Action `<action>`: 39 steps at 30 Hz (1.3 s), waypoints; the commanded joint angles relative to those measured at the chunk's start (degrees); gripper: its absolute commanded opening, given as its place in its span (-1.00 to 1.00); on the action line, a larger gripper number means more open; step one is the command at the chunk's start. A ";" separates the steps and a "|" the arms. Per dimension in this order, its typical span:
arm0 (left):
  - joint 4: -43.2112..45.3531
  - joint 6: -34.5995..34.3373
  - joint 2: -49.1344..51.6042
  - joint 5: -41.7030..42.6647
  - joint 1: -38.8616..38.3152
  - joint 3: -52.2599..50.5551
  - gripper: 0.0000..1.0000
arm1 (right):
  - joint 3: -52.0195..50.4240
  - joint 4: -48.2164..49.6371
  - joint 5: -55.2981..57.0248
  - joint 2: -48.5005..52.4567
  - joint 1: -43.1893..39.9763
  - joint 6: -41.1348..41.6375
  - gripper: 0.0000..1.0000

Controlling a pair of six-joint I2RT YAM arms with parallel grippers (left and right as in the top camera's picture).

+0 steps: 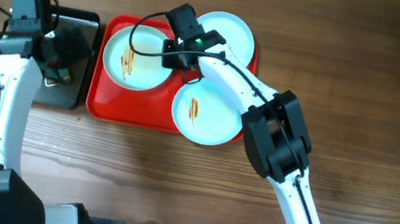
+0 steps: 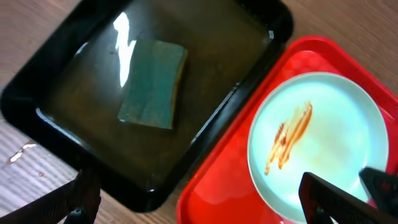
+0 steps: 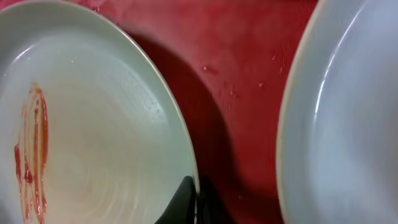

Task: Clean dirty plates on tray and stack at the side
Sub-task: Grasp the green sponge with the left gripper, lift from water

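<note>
Three white plates lie on the red tray [image 1: 124,105]. The left plate [image 1: 146,66] and the front plate [image 1: 210,122] carry orange-brown sauce streaks; the back right plate [image 1: 233,36] looks clean. My right gripper [image 1: 172,45] is shut on the left plate's right rim; the right wrist view shows its fingers [image 3: 194,202] pinching that rim, with the streaked plate [image 3: 99,137] on the left and another plate [image 3: 348,124] on the right. My left gripper [image 1: 63,56] hangs open and empty [image 2: 205,208] above the black pan. The left wrist view also shows the streaked plate [image 2: 323,130].
A black rectangular pan [image 1: 72,95] sits just left of the tray, and a green sponge [image 2: 152,84] lies in it. The pan [image 2: 205,81] nearly touches the tray's left edge [image 2: 230,180]. Bare wooden table lies around them.
</note>
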 commanded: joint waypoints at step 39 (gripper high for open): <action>19.65 6.43 21.57 -0.20 5.86 -2.54 -0.92 | -0.74 -4.13 -3.65 1.51 0.20 -3.13 -0.91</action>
